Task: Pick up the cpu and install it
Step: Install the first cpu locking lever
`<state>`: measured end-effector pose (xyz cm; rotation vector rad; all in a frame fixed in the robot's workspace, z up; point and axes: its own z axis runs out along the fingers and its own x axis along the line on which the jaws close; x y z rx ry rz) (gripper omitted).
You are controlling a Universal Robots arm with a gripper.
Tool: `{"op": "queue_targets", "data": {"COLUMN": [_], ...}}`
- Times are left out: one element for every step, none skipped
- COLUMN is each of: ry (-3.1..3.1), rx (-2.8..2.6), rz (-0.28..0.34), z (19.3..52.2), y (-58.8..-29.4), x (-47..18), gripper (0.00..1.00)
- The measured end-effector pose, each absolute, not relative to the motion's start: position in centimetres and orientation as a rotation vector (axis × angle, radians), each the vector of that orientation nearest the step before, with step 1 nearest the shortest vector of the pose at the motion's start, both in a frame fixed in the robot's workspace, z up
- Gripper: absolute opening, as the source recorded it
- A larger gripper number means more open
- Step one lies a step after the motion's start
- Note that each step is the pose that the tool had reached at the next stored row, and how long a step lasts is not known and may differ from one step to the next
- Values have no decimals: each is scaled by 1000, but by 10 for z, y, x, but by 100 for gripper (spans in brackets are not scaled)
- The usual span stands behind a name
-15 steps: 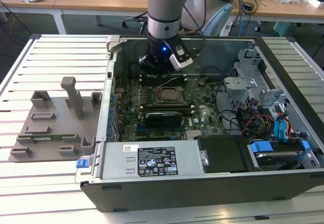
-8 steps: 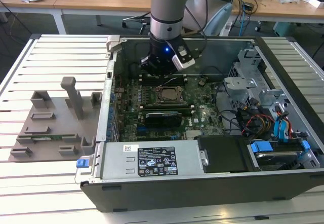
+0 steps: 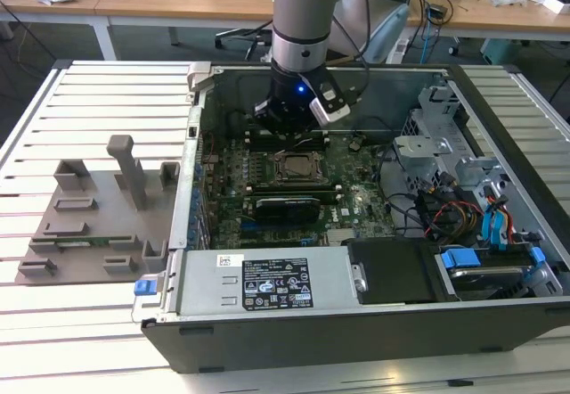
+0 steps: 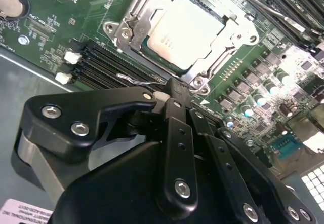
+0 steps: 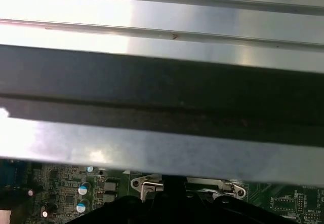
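The cpu (image 4: 185, 27) is seen seated in the socket frame (image 4: 152, 11) on the motherboard (image 3: 267, 189), just beyond the gripper (image 4: 174, 93). The fingers are drawn narrow, nothing held. A white label (image 3: 276, 284) is seen on the power supply; its print cannot be made out.

The arm (image 3: 303, 20) stands near vertical, its wrist pointing straight down, a small blue light lit on the wrist. The black gripper (image 4: 174, 93) hangs below it; its 2 fingers (image 4: 178, 133) seem drawn close together, though the angle hides the tips.
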<state>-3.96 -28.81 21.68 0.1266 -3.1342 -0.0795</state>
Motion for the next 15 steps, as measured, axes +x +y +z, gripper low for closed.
{"op": "queue_targets", "data": {"ry": [-3134,-3134,-3134,-3133,-3133,-3133,-3132,-3132,-3132,-3132,-3131,-3131,-3131,-3131,-3130], "rx": [127,127,127,127,127,127,126,126,126,126,126,126,126,126,126], "rz": [-79,-78,-77,-76,-74,-73,-73,-72,-71,-69,-67,-63,-61,-60,-57], "z": [216,216,215,214,214,213,212,211,210,209,208,206,206,205,205], "y": [-288,-288,-288,-288,-288,-288,-288,-288,-288,-288,-287,-287,-287,-287,-287], "x": [-39,-38,-36,-35,-33,-32,-32,-31,-30,-29,-27,-25,-23,-23,-22], "gripper": [11,11,11,11,11,11,11,11,11,11,11,11,11,11,11]}}
